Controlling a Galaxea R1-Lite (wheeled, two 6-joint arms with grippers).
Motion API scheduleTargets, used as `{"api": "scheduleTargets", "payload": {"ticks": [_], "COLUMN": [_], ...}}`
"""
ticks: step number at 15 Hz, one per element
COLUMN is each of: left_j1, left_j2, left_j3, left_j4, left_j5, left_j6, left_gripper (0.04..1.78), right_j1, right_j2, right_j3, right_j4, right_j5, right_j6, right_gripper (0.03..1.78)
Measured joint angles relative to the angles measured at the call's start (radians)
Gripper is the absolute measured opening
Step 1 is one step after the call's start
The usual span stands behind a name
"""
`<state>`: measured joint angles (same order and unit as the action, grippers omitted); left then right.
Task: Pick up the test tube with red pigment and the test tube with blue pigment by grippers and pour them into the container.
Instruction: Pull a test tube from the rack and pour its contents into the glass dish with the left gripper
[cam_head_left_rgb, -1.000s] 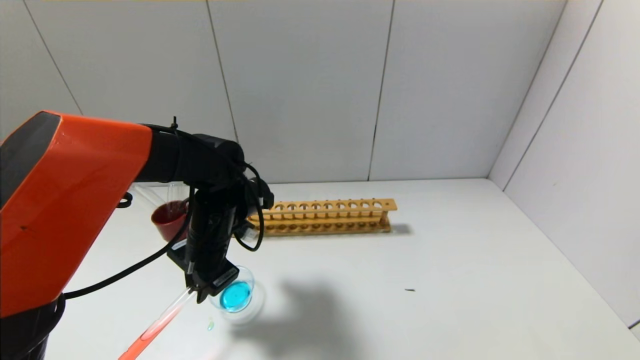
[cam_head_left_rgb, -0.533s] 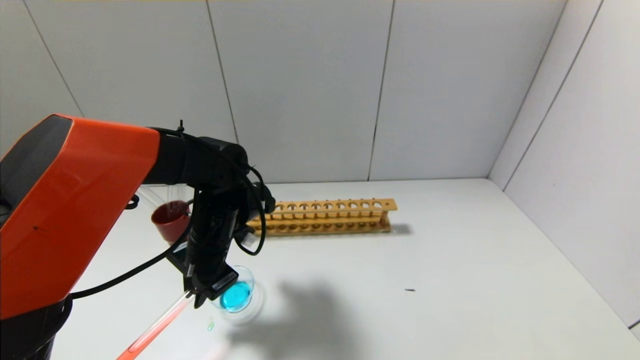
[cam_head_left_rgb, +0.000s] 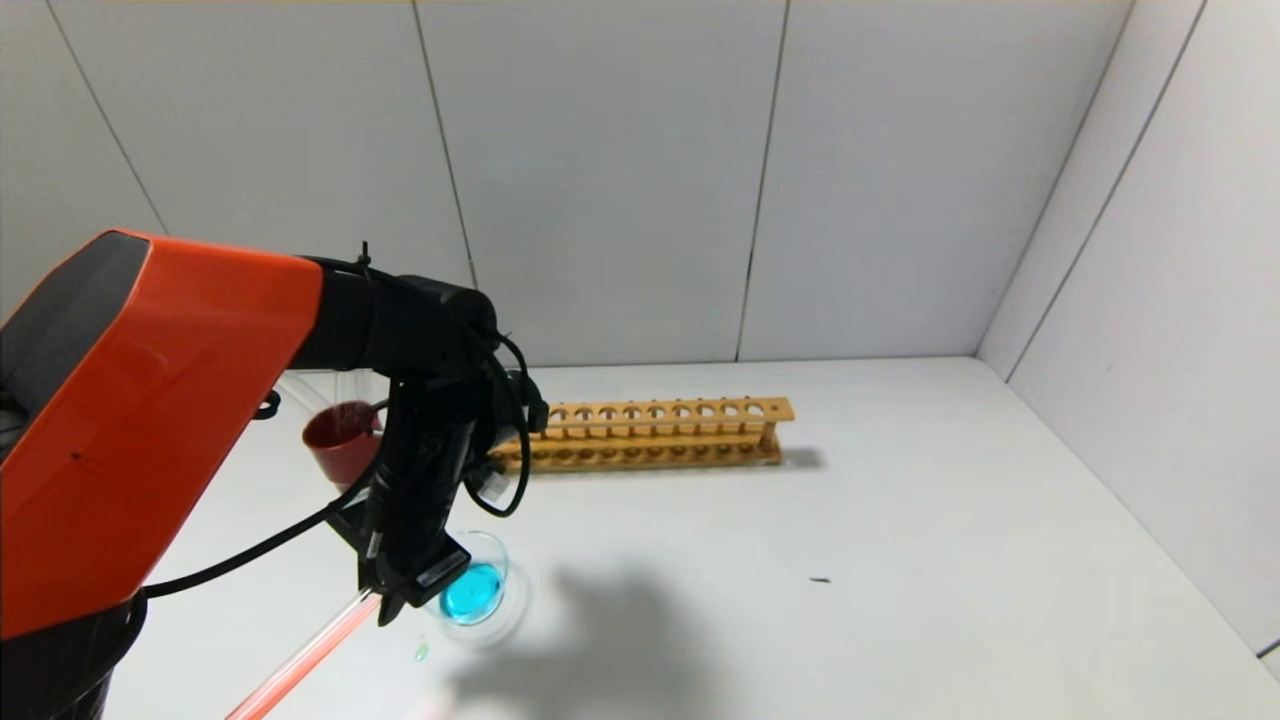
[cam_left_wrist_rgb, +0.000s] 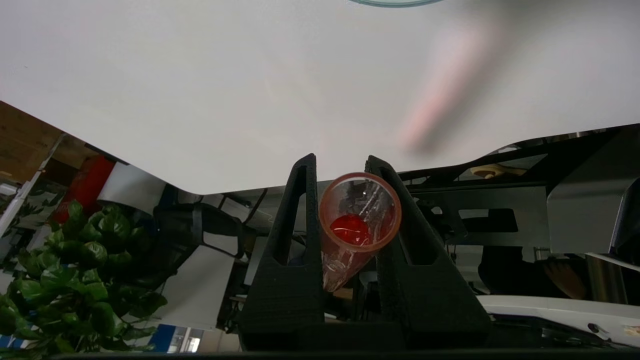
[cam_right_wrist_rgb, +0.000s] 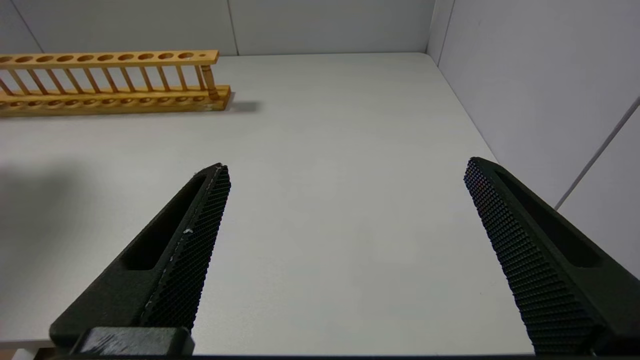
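- We see the left gripper (cam_head_left_rgb: 385, 600) hanging low over the white table (cam_head_left_rgb: 850, 560), its orange-and-black arm reaching in from the near left and bending steeply downward at the wrist.
- Its fingers are clamped on the test tube with red pigment (cam_head_left_rgb: 300, 658); in the left wrist view the tube (cam_left_wrist_rgb: 357, 225) sits squeezed between the two black fingers (cam_left_wrist_rgb: 292, 240), mouth toward the camera, red liquid pooled deep inside.
- In the head view the tube slants away from the gripper toward the near left edge of the table, and its far end is cut off by the picture's lower border.
- The container (cam_head_left_rgb: 475, 592) stands on the table just beside the gripper, on its right — it holds teal-blue liquid, and the gripper body covers part of its left rim.
- A small greenish drop (cam_head_left_rgb: 421, 652) lies on the table near the dish.
- Behind the arm we make out a dark red cup (cam_head_left_rgb: 338, 445) with pale glass rising from it; the arm hides much of it, so we cannot tell what stands inside.
- The wooden rack (cam_head_left_rgb: 660, 432) lies farther back, its left end hidden by the wrist.
- The right gripper (cam_right_wrist_rgb: 345, 240) does not show in the head view; its own camera shows its fingers spread wide, holding nothing, above bare table — with the rack (cam_right_wrist_rgb: 110, 82) well off.
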<state>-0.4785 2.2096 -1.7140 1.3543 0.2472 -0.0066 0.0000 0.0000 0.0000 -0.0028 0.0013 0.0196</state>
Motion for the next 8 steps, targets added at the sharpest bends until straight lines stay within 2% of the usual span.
{"api": "scheduleTargets", "payload": {"ticks": [8], "left_j1": [-0.004], "left_j2": [0.018], "left_j3": [-0.004], "left_j4": [0.035], "left_j5": [0.000], "left_j6": [0.000], "left_gripper": [0.34], "right_j1": [0.000], "right_j2": [0.000], "right_j3": [0.000], "right_j4": [0.000], "right_j5": [0.000], "right_j6": [0.000], "right_gripper": [1.71]}}
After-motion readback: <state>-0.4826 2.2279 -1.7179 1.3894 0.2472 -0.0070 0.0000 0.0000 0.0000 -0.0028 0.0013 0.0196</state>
